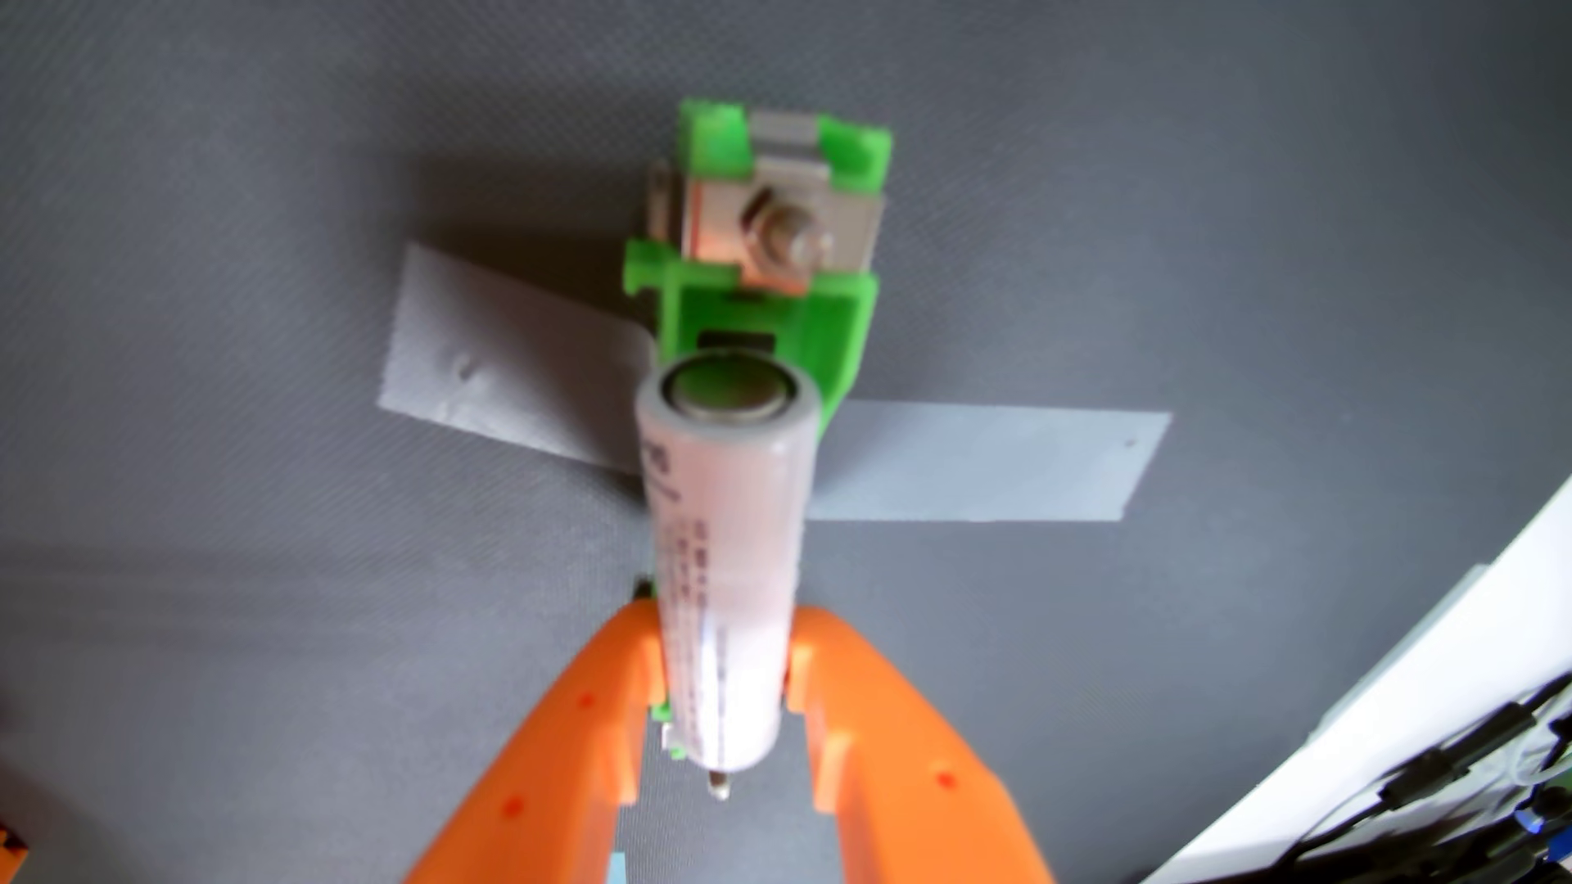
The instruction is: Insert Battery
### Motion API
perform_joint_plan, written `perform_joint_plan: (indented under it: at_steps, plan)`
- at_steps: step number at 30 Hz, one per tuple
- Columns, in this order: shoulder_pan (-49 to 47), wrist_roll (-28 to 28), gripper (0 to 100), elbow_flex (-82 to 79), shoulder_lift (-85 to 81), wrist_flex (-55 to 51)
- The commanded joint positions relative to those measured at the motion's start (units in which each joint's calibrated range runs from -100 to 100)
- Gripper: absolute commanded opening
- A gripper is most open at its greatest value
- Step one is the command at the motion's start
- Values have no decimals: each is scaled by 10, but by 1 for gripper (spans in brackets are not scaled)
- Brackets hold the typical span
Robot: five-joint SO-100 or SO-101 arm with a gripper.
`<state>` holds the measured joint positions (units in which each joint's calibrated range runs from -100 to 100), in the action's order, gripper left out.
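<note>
From my wrist view, my claw point(727, 633) comes in from the bottom edge, its two orange fingers point(587, 722) closed in on a white cylindrical battery point(727, 544) and gripping it on both sides near its lower end. The battery stands between my fingers and points away from the camera, with its flat metal end cap facing up toward the lens and small dark print running along its left side; the print is too blurred to read. Beyond the battery's far end sits a green plastic battery holder point(766, 331) on a dark grey mat point(255, 212). The holder carries a silvery metal contact plate point(778, 225) with a bolt head in its middle, and a dark slot shows in the green body just above the battery's cap. The battery's top overlaps the near part of the holder in this view, though I cannot tell whether the two are touching. Strips of pale grey tape point(987, 463) lie flat on the mat, running out to the left and right from under the holder. At the lower right corner, a white surface edge and some black cables show.
</note>
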<state>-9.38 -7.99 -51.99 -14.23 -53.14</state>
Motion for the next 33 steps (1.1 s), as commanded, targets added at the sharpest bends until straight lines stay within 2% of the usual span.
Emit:
perform_joint_plan:
  at_steps: [1, 33]
  plan:
    - [-2, -11, 2, 3, -8, 1]
    - [5, -27, 2, 1, -8, 0]
